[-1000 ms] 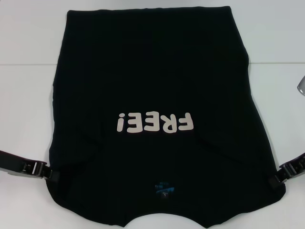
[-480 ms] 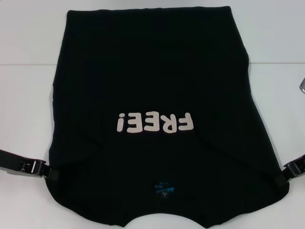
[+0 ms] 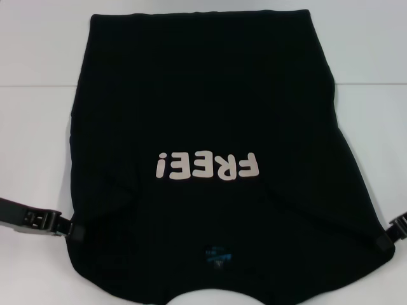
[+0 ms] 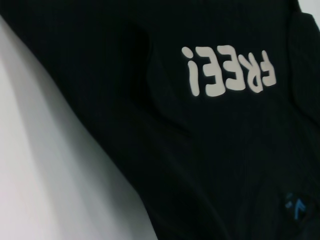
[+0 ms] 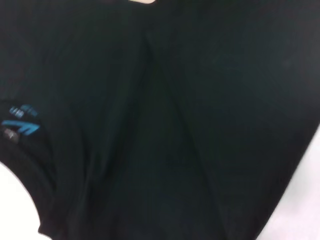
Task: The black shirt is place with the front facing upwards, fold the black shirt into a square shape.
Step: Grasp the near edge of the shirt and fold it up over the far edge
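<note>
the black shirt [image 3: 203, 121] lies flat and unfolded on the bench [image 3: 38, 159], left tool [image 3: 71, 230] and right tool [image 3: 386, 241] each pinching a shoulder edge.

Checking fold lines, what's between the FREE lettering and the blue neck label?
Only plain black shirt fabric, lightly creased, lies between the lettering and the label; head view shows it.

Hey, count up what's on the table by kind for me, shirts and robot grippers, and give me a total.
Black shirt: 1
Grippers: 2, the left gripper at the shirt's left edge and the right gripper at its right edge
White table: 1
Total: 4
</note>
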